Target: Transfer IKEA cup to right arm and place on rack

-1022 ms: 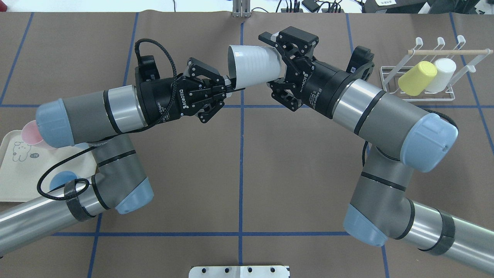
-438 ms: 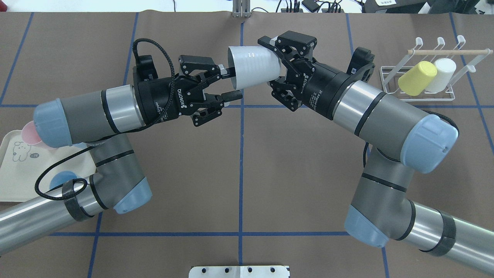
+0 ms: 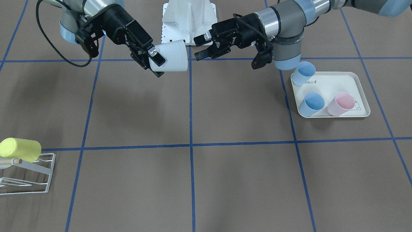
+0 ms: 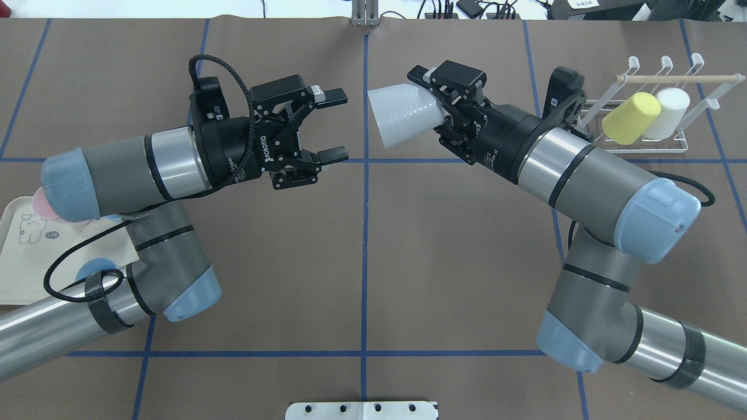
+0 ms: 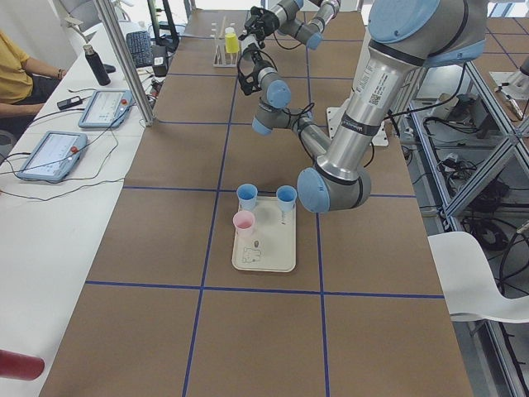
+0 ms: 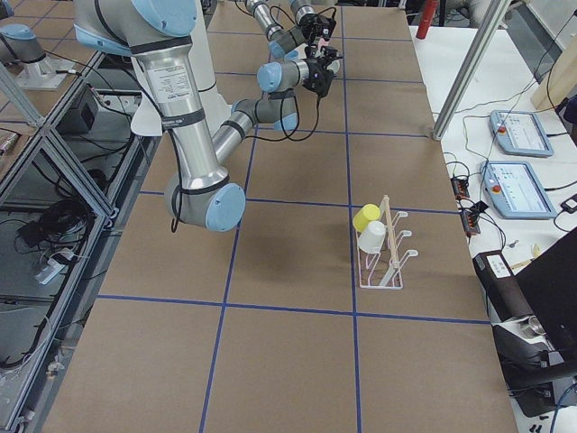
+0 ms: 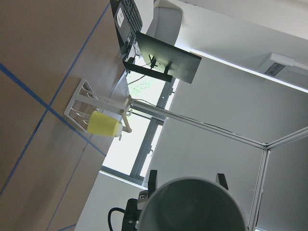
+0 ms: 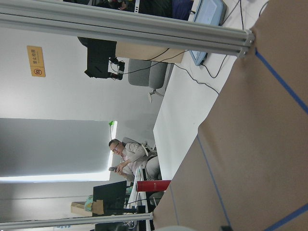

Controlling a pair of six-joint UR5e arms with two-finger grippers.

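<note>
Your overhead view shows two arms meeting above the middle of a brown bench (image 4: pixel 455 262) marked with blue tape lines. The right end effector (image 4: pixel 436 100) is clamped on the narrow base of a white cup (image 4: pixel 400 116), with one finger above the base and the other mostly hidden beneath it. The cup hangs in the air on its side, clear of the bench. Its open mouth faces the left end effector (image 4: pixel 335 123). That one is spread wide and grips nothing. Its two fingertips sit near the cup's mouth, with a clear gap between them and the rim.

The rack (image 4: pixel 636 146) stands at the far right of the bench, well apart from the held cup. It is white wire, with a wooden rod (image 4: pixel 683 77) across the top. A yellow cup (image 4: pixel 630 116) and a second white cup (image 4: pixel 671 111) lean side by side on its prongs.

At the bench's left edge, a cream tray (image 4: pixel 23 268) lies partly under the left arm. In the front view you can see two blue cups (image 3: pixel 312 103) and a pink cup (image 3: pixel 341 103) standing on it, mouths up.

In the left wrist view, the held cup fills the bottom edge, with the rack and yellow cup in the distance.
</note>
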